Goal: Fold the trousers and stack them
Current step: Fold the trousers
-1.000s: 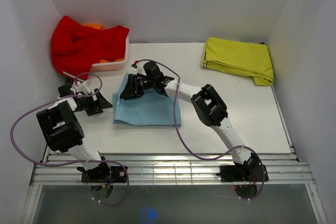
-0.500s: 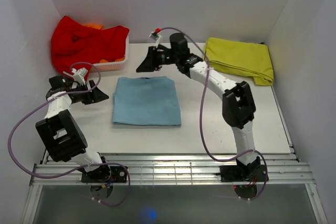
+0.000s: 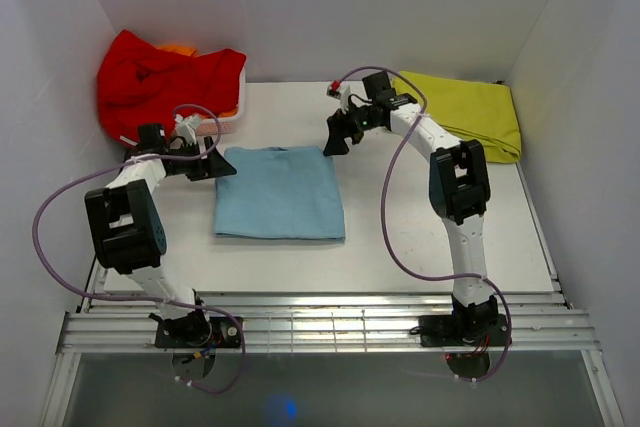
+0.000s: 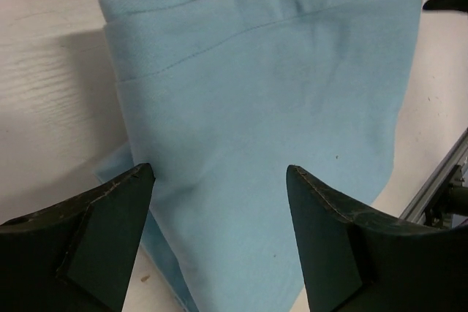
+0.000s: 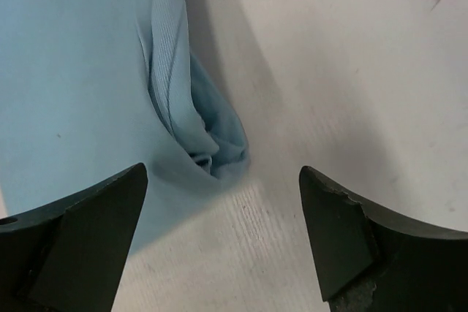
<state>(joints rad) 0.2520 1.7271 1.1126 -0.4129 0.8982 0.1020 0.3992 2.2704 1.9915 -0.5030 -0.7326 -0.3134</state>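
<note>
The light sky-blue trousers (image 3: 279, 192) lie folded into a flat rectangle in the middle of the table. My left gripper (image 3: 222, 164) is open at the trousers' far left corner, just above the cloth; in the left wrist view its jaws straddle the blue cloth (image 4: 263, 107). My right gripper (image 3: 334, 139) is open and empty just off the trousers' far right corner; the right wrist view shows that bunched corner (image 5: 197, 129) between the jaws, over bare table.
A yellow-green folded garment (image 3: 455, 113) lies at the back right. A bright red garment (image 3: 160, 82) is heaped over a white basket (image 3: 212, 127) at the back left. White walls close in the table on three sides.
My right gripper has opened wider and swung right to the trousers' far right corner. My left gripper has moved right to the far left corner. The trousers lie still.
</note>
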